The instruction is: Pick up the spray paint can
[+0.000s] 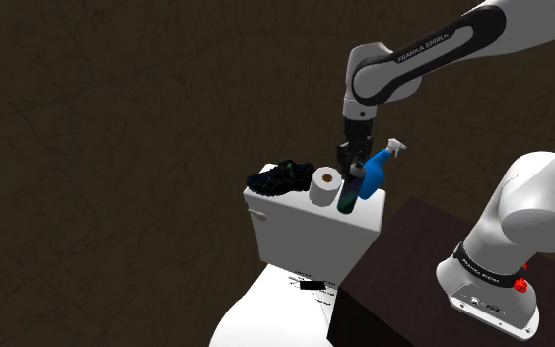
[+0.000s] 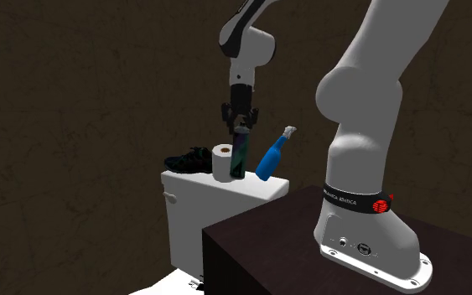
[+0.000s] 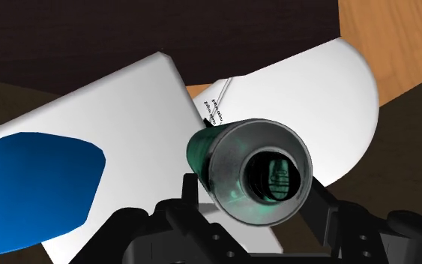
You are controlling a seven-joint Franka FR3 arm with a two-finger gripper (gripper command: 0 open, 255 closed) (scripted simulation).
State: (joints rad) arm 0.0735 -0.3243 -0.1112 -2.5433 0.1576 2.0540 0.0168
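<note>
At the white tank lid (image 3: 127,105), the hand (image 3: 254,193) clasps a green spray can (image 3: 250,169); arm (image 1: 433,49) lettered FRANKA EMIKA.

"FRANKA EMIKA" is read in white capitals along the dark band of the arm's forearm (image 1: 426,50) in the shoulder view. White lettering is also carried on the black ring around the arm's base (image 2: 353,201), seen in the second exterior view and the shoulder view, and it also reads "FRANKA EMIKA". In the wrist view, a few short lines of black print are found on the white toilet (image 3: 215,111), just beside the far end of the spray paint can (image 3: 218,161); the words cannot be read. The same print is seen in the shoulder view as a small dark mark. No other text or number can be read.
</note>
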